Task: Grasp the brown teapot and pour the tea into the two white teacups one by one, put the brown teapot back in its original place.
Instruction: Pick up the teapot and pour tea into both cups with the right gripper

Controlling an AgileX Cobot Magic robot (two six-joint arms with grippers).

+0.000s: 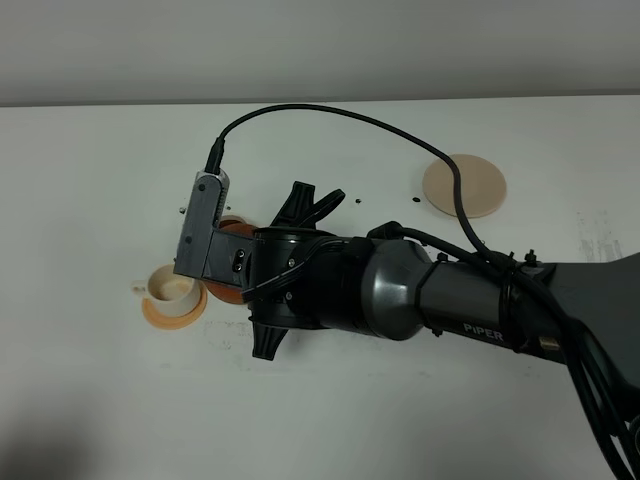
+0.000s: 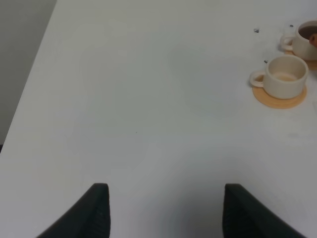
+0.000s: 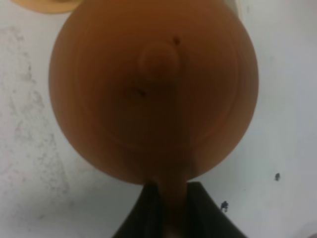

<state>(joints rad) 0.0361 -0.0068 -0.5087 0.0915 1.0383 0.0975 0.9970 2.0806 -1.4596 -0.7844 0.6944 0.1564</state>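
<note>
Exterior high: right arm (image 1: 400, 290) across far teacup (image 2: 303, 47), right jaws tight on handle of brown teapot (image 3: 153, 89); left jaws spread.

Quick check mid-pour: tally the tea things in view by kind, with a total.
Brown teapot: 1
White teacups: 2
Orange saucers: 2
Beige coaster: 1
Total: 6

Reaches across with right arm (image 1: 400, 290); clamps right gripper (image 3: 172, 203) on the brown teapot (image 3: 153, 89) (by its handle); holds left gripper (image 2: 166, 210) spread wide.
</note>
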